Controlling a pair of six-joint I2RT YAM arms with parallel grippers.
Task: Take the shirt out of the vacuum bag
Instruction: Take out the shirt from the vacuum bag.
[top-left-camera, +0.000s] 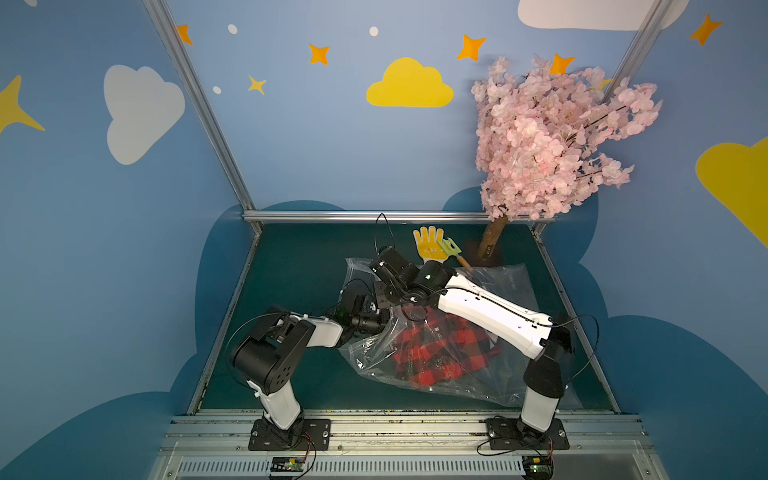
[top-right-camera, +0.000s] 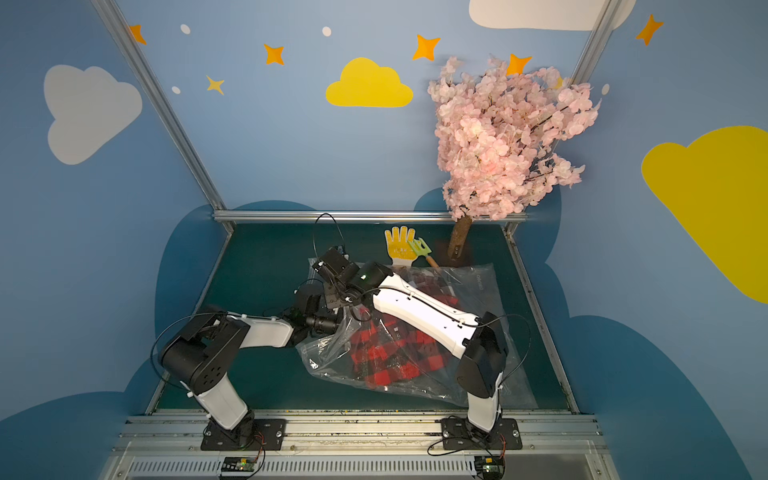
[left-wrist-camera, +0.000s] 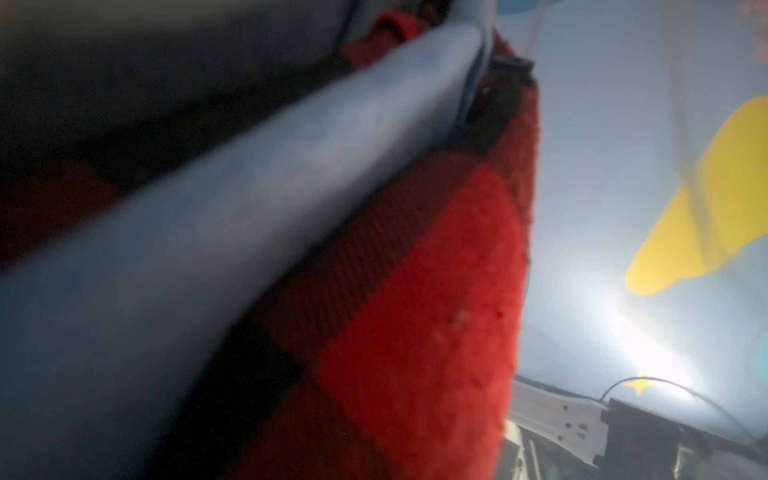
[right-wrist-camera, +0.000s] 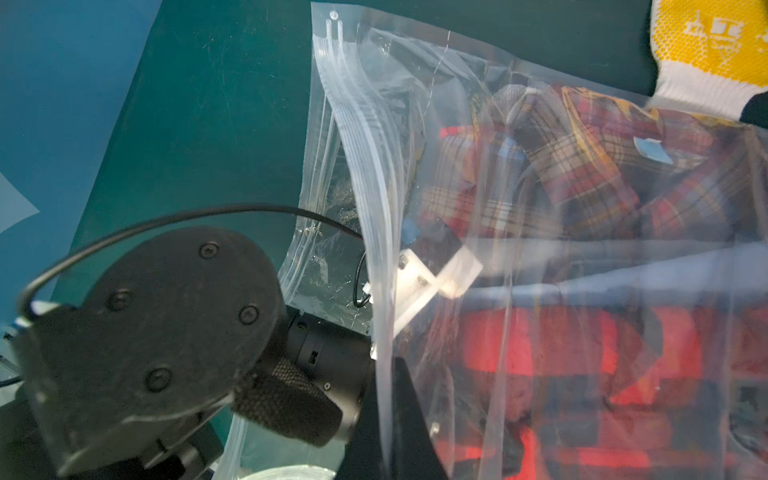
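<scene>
The vacuum bag (top-left-camera: 505, 293) lies crumpled on the green table in both top views, with the red and black checked shirt (top-left-camera: 432, 349) (top-right-camera: 386, 353) inside it. My right gripper (right-wrist-camera: 384, 399) is shut on the bag's zip-seal strip (right-wrist-camera: 365, 166) and holds that edge up near the table's middle. My left gripper (top-left-camera: 401, 328) reaches through the bag's mouth to the shirt. In the left wrist view the shirt (left-wrist-camera: 415, 332) fills the frame beside a blurred fold of grey-blue cloth (left-wrist-camera: 249, 208). The jaws themselves are hidden by the cloth.
A second, tartan garment (right-wrist-camera: 582, 166) lies deeper in the bag. A yellow glove (top-left-camera: 428, 243) and a small green rake (top-left-camera: 451, 249) lie behind the bag. A pink blossom tree (top-left-camera: 548, 137) stands at the back right. Metal rails edge the table.
</scene>
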